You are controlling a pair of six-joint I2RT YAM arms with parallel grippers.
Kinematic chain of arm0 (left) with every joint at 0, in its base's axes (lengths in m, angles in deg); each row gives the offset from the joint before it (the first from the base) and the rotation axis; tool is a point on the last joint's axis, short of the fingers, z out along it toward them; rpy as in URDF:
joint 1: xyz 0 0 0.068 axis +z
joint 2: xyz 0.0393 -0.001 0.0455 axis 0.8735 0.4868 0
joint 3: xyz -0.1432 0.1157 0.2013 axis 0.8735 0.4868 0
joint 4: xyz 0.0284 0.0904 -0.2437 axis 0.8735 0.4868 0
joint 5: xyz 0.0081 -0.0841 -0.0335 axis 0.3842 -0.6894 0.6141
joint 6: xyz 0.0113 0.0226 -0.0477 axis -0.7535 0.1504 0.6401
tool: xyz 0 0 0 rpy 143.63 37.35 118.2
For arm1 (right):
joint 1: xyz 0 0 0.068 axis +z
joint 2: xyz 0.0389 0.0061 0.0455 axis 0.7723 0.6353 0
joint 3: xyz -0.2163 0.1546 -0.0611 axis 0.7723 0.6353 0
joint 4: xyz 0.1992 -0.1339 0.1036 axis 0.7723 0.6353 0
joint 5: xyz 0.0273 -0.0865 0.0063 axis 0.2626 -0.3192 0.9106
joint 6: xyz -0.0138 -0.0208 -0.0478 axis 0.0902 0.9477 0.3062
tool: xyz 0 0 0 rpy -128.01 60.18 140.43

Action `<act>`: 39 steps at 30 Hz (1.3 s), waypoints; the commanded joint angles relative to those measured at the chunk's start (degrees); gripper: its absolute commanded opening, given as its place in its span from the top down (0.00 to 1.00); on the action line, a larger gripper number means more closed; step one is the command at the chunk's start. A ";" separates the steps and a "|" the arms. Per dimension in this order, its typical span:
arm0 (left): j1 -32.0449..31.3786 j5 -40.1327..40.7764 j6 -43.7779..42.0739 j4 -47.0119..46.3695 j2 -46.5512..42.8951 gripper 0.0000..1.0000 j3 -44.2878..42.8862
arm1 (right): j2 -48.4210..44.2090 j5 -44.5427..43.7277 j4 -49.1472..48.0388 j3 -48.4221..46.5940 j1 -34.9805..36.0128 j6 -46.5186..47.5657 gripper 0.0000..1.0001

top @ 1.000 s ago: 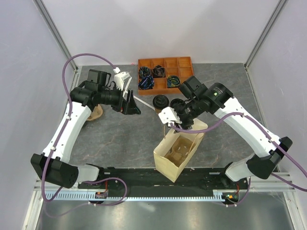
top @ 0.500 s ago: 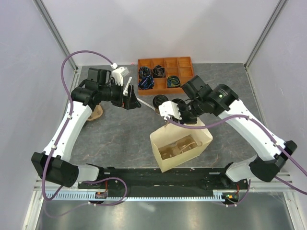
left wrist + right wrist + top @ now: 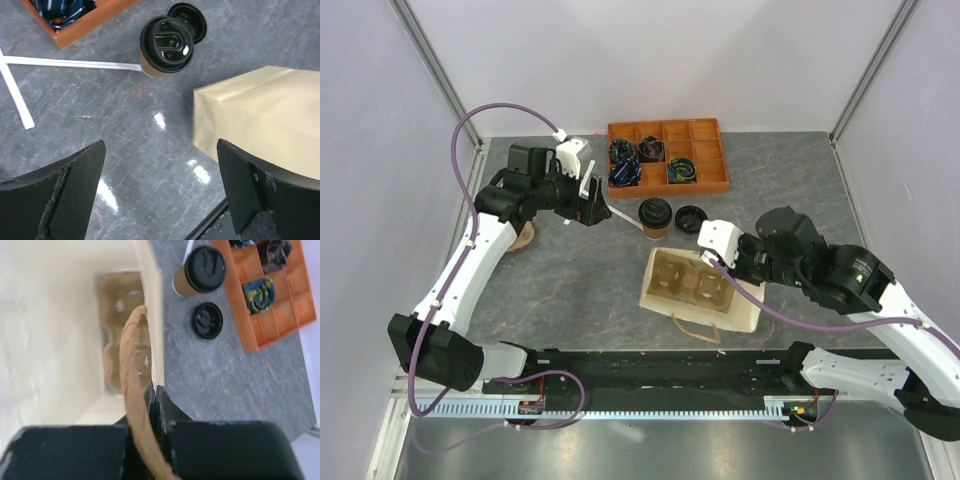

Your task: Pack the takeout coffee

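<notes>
The right gripper [image 3: 156,401] is pinched shut on the thin rim of the paper bag [image 3: 260,115], low centre. That paper could tear or fold shut. The left gripper [image 3: 160,165] hangs wide open at upper left. The takeout coffee [image 3: 654,216] stands just above the bag, beside a loose lid [image 3: 691,218], and a clumsy reach might topple it. Since a second ago the bag has swung round, showing the pulp carrier [image 3: 688,283] inside, and the right arm has drawn back to the lower right.

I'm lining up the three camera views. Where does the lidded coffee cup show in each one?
Top external: lidded coffee cup at centre, in front of the orange tray.
Left wrist: top, near the middle.
Right wrist: top, right of centre.
Shared landmark: the loose black lid lying beside it, seen in all three.
</notes>
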 commanded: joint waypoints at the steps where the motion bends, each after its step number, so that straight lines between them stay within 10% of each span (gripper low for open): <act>1: -1.46 3.47 -4.48 -4.02 -2.22 0.00 1.32 | -1.87 -13.60 -5.56 5.26 2.62 -4.71 1.00; 17: -10.25 12.79 -9.41 -5.51 4.36 0.00 -1.14 | -6.26 -31.81 -8.46 8.87 4.29 0.56 1.00; 39: -20.35 22.28 -13.35 -9.29 24.92 0.00 -13.44 | -10.92 -20.74 -1.87 14.23 2.09 -3.47 1.00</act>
